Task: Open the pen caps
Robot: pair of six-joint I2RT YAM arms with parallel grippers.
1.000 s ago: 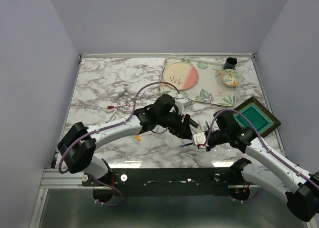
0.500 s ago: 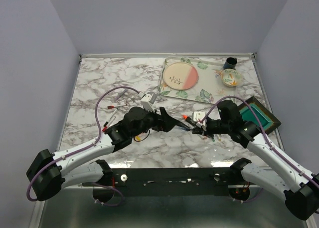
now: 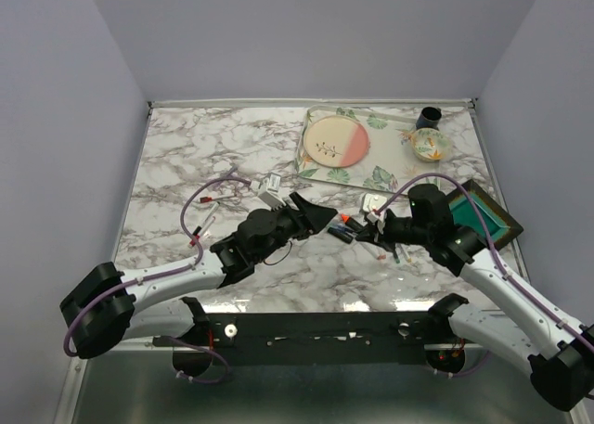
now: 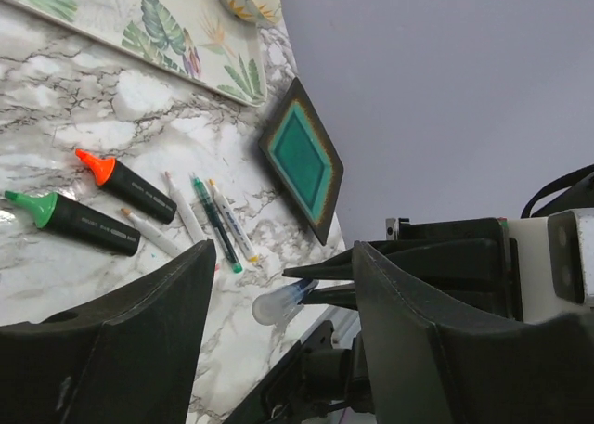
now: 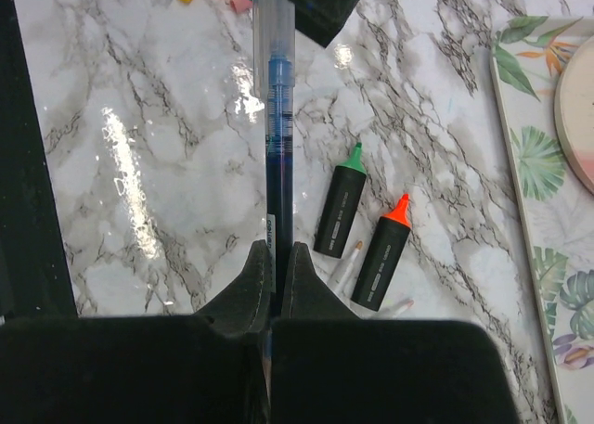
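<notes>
- Gripped a blue pen [image 5: 277,118] in the right tool [image 5: 276,257], fingers pinched narrow on the clear barrel, above the marble worktop [image 5: 139,164].
- Aimed the pen's far end at the left tool [image 4: 283,252], with the clear end in front of one black finger in the right wrist view.
- Held the left tool spread wide, with the pen's clear rounded end in the gap between the fingers and touching neither in the left wrist view.
- Could not tell whether that clear end was a cap or bare barrel.
- Found the orange tip [image 4: 93,161] and the green tip bare on two chunky black highlighters [image 4: 139,194], lying side by side on the worktop near both tools.
- Saw several thin pens [image 4: 215,224] lying just beside the highlighters, caps too small to make out.
- Noted a leaf-print tray [image 4: 139,34] farther back and a green square dish [image 4: 302,155] beyond the thin pens.
</notes>
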